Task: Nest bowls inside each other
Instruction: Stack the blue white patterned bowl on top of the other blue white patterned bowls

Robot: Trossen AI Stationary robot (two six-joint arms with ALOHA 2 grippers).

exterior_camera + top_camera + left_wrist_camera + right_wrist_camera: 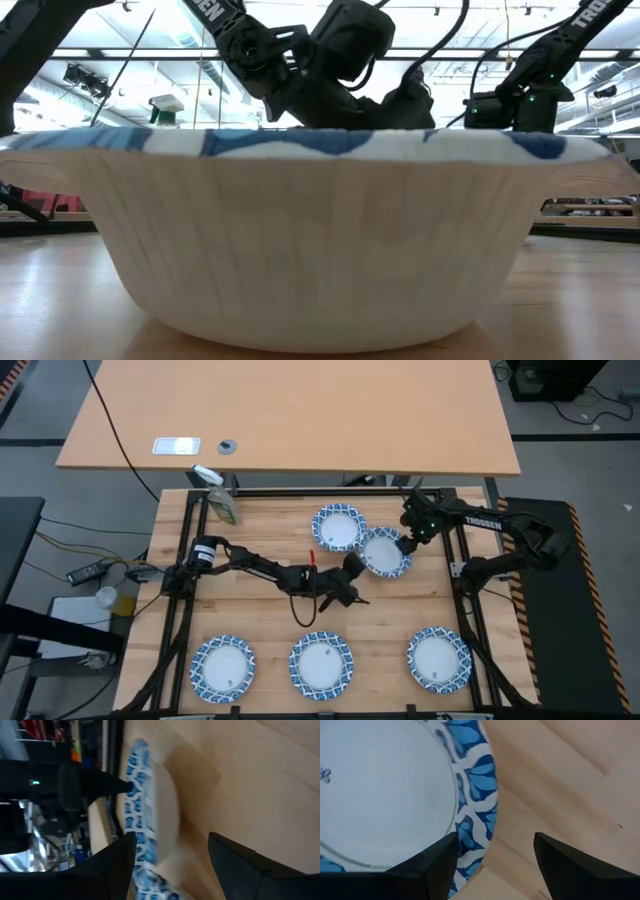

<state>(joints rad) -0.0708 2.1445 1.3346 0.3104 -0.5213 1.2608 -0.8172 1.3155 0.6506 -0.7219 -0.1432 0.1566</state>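
— What did the overhead show?
— A wooden table: three bowls along the near edge, two overlapping toward the far edge. The left gripper and right gripper stood open beside the overlapping pair.
— And the wrists?
— White centres, blue patterned rims; nothing held.

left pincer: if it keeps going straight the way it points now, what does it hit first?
Likely the rim of the bowl straight ahead of the open left pincer, the one overlapping a second bowl. Depth is unclear, but nothing shows between them. The right pincer is at its far rim.
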